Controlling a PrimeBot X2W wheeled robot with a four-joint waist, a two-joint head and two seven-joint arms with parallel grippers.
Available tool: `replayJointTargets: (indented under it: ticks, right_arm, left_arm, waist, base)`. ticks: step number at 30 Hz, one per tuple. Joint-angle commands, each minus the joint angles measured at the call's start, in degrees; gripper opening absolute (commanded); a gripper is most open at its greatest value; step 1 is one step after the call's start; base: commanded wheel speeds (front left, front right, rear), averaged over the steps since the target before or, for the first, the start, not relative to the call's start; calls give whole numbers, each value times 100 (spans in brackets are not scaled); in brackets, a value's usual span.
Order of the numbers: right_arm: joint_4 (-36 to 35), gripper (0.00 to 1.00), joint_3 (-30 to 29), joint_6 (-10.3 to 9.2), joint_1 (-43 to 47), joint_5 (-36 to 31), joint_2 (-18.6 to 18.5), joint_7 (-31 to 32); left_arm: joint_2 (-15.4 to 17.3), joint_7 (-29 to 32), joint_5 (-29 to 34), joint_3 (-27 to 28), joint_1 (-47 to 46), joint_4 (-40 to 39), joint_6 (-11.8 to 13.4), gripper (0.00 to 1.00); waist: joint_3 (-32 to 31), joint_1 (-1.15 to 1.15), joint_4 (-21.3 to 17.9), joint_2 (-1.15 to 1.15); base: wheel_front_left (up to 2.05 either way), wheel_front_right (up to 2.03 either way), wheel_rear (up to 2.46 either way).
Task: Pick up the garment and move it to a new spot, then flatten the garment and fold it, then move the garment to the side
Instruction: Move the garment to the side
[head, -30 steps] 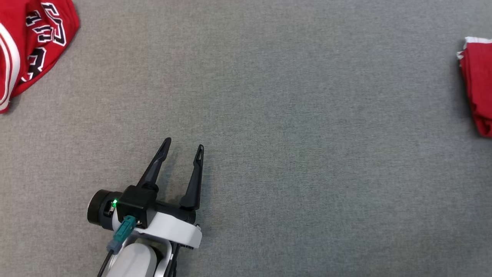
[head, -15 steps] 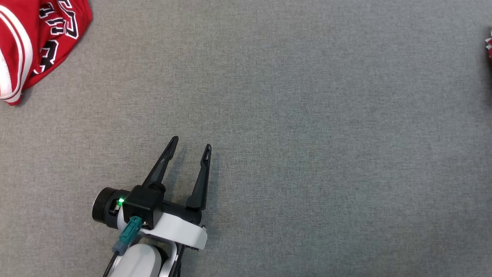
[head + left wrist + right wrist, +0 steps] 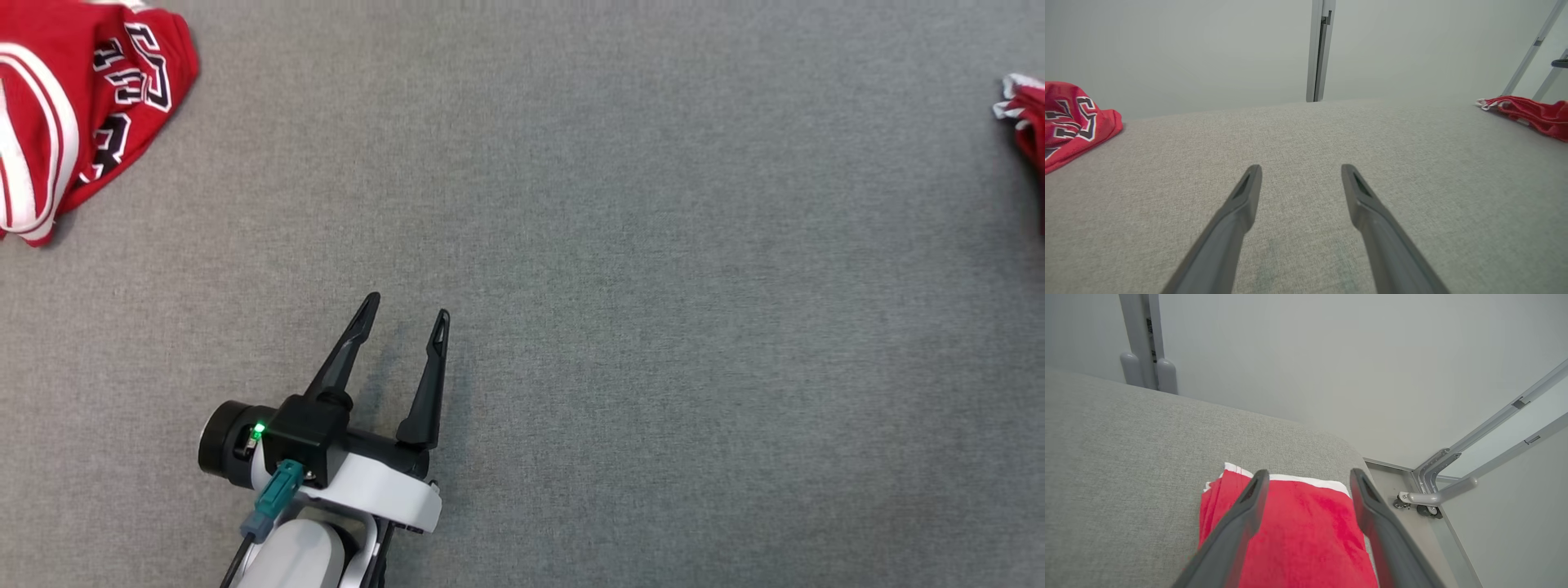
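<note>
The folded red garment (image 3: 1306, 539) is laid at the rounded right corner of the grey padded table (image 3: 1126, 457), directly beneath the right gripper (image 3: 1309, 473), whose fingers are spread apart and clamped on nothing. The left gripper (image 3: 406, 306) is held well apart from it, fingers likewise spread. A lettered red jersey (image 3: 65, 122) is seen at the table's far left.
</note>
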Motion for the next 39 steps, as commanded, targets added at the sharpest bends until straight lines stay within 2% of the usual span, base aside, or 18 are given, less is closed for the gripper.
replayJointTargets:
  ticks: [1, 7, 16, 24, 32, 39]
  right_arm:
    - [-65, 100, -9, -1, 76, -10, 22, -57]
    - [-915, 100, -87, -1, 410, -28, 357, -47]
    - [-1988, 100, -315, 0, 1401, 141, 1122, -42]
    - [-3161, 100, -1301, 0, 2952, 10, 1888, -38]
    - [-4240, 100, -2185, 0, 4402, -764, 2801, -38]
    - [-4999, 100, -2631, 0, 5385, -1124, 3072, -39]
  left_arm:
    - [39, -25, -15, 3, -25, 12, 15, 100]
    - [42, -66, -99, 26, -49, 175, -15, 100]
    - [-42, -220, -339, 273, 148, 709, 114, 100]
    - [-133, -282, -540, 549, 503, 1249, 247, 100]
    - [-212, -286, -635, 861, 960, 1196, 349, 100]
    - [-273, -287, -612, 979, 1279, 1040, 358, 100]
  waist:
    - [-91, 0, -39, 0]
    - [-542, 0, -173, 0]
    - [-1422, 0, -352, 0]
    - [-2063, 0, -281, 0]
    - [-2367, 0, -260, 0]
    - [-2494, 0, -179, 0]
  base:
    - [0, 0, 0]
    - [0, 0, 0]
    - [0, 0, 0]
    - [0, 0, 0]
    - [0, 0, 0]
    - [0, 0, 0]
